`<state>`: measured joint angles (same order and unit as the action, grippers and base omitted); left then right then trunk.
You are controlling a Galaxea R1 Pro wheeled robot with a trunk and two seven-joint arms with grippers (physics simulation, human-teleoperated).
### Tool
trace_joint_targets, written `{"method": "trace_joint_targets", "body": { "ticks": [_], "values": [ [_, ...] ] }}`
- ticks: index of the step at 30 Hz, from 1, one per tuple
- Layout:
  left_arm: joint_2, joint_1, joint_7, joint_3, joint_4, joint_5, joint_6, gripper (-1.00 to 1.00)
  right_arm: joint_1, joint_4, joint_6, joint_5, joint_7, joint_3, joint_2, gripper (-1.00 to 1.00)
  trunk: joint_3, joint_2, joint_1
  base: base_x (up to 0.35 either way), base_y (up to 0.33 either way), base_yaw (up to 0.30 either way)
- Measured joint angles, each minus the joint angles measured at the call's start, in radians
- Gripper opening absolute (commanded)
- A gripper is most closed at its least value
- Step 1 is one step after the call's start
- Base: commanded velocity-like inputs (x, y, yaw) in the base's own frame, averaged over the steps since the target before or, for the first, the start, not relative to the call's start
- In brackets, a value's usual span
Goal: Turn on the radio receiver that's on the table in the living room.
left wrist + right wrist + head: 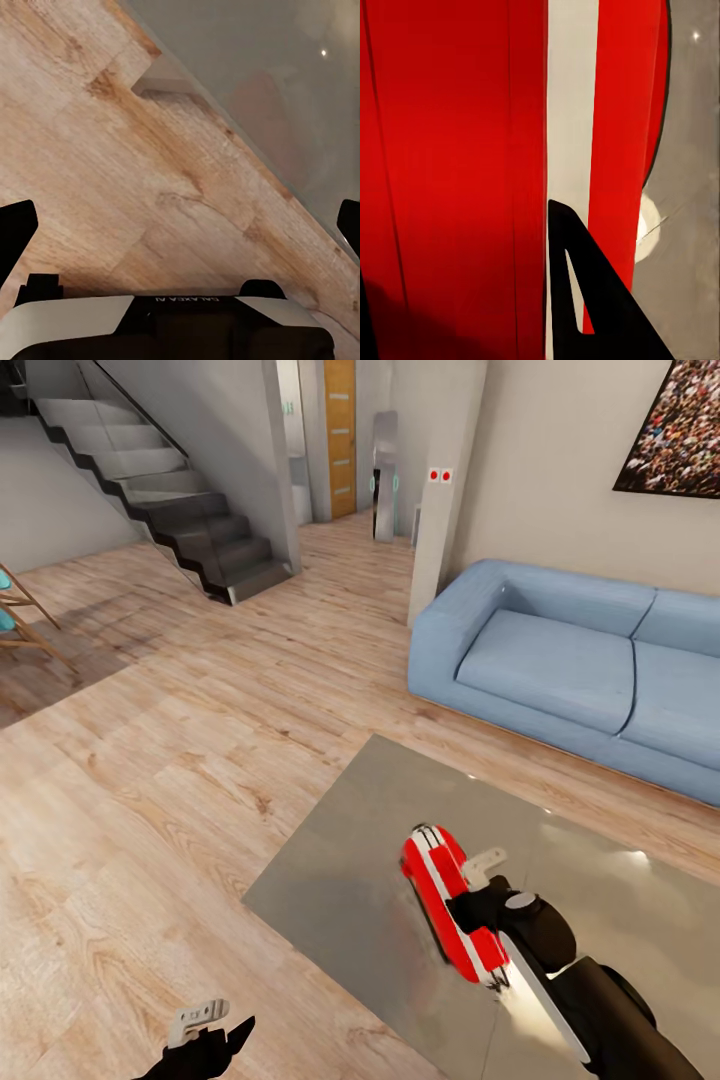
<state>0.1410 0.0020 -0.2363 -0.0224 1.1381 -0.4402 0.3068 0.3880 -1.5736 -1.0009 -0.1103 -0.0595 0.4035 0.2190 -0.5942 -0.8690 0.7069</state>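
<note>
**Head view: our right gripper on the red radio**

Head view, from the left: our left gripper (205,1028) hangs low over the wood floor (150,780), near the table's left edge, its jaws wide apart and empty in the left wrist view. Further right, the radio receiver (452,900) is held up above the grey table (340,880). Our right gripper (478,885) sits on its top; those jaws are closed on the radio. A blue sofa (560,660) stands beyond, at far right.

The right gripper (487,880) covers the radio receiver's (440,900) middle, hiding its dial. At three o'clock, the blue sofa (560,660) runs off frame.
</note>
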Motion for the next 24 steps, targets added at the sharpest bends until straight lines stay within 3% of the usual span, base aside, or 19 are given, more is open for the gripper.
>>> {"method": "trace_joint_targets", "body": {
  "ticks": [3, 5, 7, 10, 14, 17, 18, 20, 21, 24],
  "values": [
    [0.0, 0.0, 0.0, 0.0, 0.0, 0.0, 0.0, 1.0, 0.0, 0.0, 0.106, 0.065, -0.231, 0.014, -0.007, -1.0, 0.0, 0.0, 0.0, 0.0, 0.0, 0.0],
    [0.001, 0.0, -0.001, 0.0, 0.001, 0.0, 0.0, 1.0, -0.001, -0.001, 0.185, 0.095, -0.352, 0.062, -0.009, -1.0, 0.0, 0.0, 0.0, 0.0, 0.0, 0.0],
    [0.001, 0.0, -0.001, 0.001, 0.0, 0.0, 0.0, 1.0, -0.001, 0.0, 0.251, 0.124, -0.438, 0.116, -0.009, -1.0, 0.0, 0.0, 0.0, 0.0, 0.0, 0.0],
    [0.002, 0.0, -0.001, 0.001, 0.0, 0.0, -0.001, 1.0, -0.001, -0.001, 0.323, 0.228, -0.538, 0.183, -0.005, -1.0, 0.0, 0.0, 0.0, 0.0, 0.0, 0.0],
    [0.002, 0.0, -0.001, 0.001, -0.001, 0.0, -0.001, 1.0, -0.002, 0.0, 0.405, 0.326, -0.659, 0.29, -0.004, -1.0, 0.0, 0.0, 0.0, 0.0, 0.0, 0.0],
    [0.002, 0.0, -0.001, 0.001, -0.001, 0.0, -0.001, 1.0, -0.002, 0.0, 0.416, 0.372, -0.757, 0.383, -0.003, -1.0, 0.0, 0.0, 0.0, 0.0, 0.0, 0.0],
    [0.002, 0.0, -0.001, 0.001, -0.001, 0.0, -0.001, 1.0, -0.002, 0.0, 0.398, 0.404, -0.808, 0.442, -0.004, -1.0, 0.0, 0.0, 0.0, 0.0, 0.0, 0.0],
    [0.002, 0.0, -0.002, 0.001, -0.001, 0.0, -0.001, 1.0, -0.002, 0.001, 0.333, 0.473, -0.851, 0.508, -0.008, -1.0, 0.0, 0.0, 0.0, 0.0, 0.0, 0.0],
    [0.002, 0.0, -0.002, 0.001, -0.001, 0.0, -0.001, 1.0, -0.002, 0.001, 0.322, 0.478, -0.856, 0.518, -0.009, -1.0, 0.0, 0.0, 0.0, 0.0, 0.0, 0.0],
    [0.003, 0.0, -0.001, 0.001, -0.001, 0.0, -0.001, 1.0, -0.002, 0.003, 0.257, 0.514, -0.904, 0.61, -0.008, -1.0, 0.0, 0.0, 0.0, 0.0, 0.0, 0.0]
  ]
}}
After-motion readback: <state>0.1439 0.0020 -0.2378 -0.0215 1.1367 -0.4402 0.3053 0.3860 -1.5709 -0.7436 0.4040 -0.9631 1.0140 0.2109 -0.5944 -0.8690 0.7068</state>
